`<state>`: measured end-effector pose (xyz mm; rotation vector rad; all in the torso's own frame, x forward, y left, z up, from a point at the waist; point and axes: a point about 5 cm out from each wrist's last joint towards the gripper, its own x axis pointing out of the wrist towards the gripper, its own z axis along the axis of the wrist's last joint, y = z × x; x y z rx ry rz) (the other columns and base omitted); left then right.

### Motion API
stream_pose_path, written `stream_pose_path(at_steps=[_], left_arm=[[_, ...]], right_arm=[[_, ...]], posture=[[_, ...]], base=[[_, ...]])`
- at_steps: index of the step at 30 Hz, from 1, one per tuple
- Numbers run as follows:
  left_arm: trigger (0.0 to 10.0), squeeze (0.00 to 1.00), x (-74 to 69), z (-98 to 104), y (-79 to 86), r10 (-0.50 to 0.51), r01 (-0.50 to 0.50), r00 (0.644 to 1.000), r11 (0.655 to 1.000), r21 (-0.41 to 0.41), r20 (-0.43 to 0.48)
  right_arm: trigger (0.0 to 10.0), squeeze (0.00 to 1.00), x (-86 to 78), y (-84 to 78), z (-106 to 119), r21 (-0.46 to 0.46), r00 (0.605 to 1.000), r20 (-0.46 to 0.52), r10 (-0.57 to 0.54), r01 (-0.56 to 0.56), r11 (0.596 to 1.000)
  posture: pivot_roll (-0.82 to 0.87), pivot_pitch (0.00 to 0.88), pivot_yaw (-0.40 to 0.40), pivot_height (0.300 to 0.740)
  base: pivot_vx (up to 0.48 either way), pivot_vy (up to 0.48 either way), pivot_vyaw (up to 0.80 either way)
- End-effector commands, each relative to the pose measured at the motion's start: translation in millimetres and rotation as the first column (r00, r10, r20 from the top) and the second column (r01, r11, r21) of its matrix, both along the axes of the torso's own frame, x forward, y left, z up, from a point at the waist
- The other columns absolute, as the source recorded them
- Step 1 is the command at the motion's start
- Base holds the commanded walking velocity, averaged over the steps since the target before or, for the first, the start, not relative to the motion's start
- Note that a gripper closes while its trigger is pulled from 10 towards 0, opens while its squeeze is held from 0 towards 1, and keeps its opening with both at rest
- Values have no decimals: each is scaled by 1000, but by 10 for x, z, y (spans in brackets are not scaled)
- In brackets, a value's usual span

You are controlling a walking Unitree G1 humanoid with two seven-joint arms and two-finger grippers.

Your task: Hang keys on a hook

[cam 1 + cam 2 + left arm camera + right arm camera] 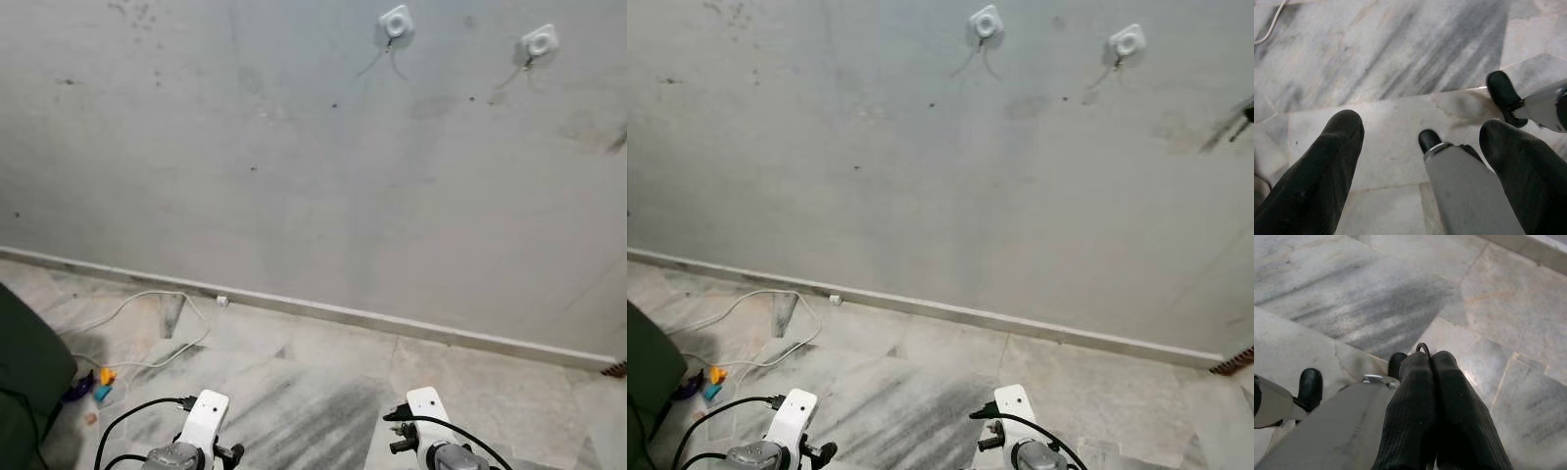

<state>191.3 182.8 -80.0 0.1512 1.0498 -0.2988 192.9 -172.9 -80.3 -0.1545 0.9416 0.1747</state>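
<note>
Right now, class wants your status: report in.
Left gripper open, low. Right gripper shut on key ring. Two hooks high on wall, unreached. Cable on floor left.

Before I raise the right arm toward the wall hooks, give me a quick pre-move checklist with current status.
1. Right gripper jaws shut on a thin dark ring: ok.
2. Ring is the key ring, with keys attached: cannot tell, keys hidden.
3. Hooks in sight: ok, left hook and right hook high on the wall.
4. Hooks free of hanging items: ok.
5. Left gripper jaws open and holding nothing: ok.
6. White cable on the floor lies off to the robot's left: ok.
</note>
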Motion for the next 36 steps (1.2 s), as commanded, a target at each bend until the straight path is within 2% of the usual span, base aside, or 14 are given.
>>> stream_pose_path(at_steps=[1, 25, 36], left_arm=[[10000, 0, 7, 8, 28, -2, 2, 1000, 1000, 1, -5], [10000, 0, 13, 14, 53, 0, 0, 1000, 1000, 2, -6], [10000, 0, 17, 16, 98, 23, -24, 1000, 999, 47, 12]], right_arm=[[10000, 0, -23, 8, -13, 5, 1000, -12, -1, 1, 1000], [10000, 0, -47, 7, -25, 1, 1000, -17, 8, -8, 1000], [10000, 0, -53, 20, -28, -1, 1000, -17, 23, -23, 1000]], posture=[[-49, 83, 27, 740], [-46, 86, 26, 740], [-40, 90, 17, 740]], base=[[0, 0, -800], [0, 0, -795], [0, 0, -76]])
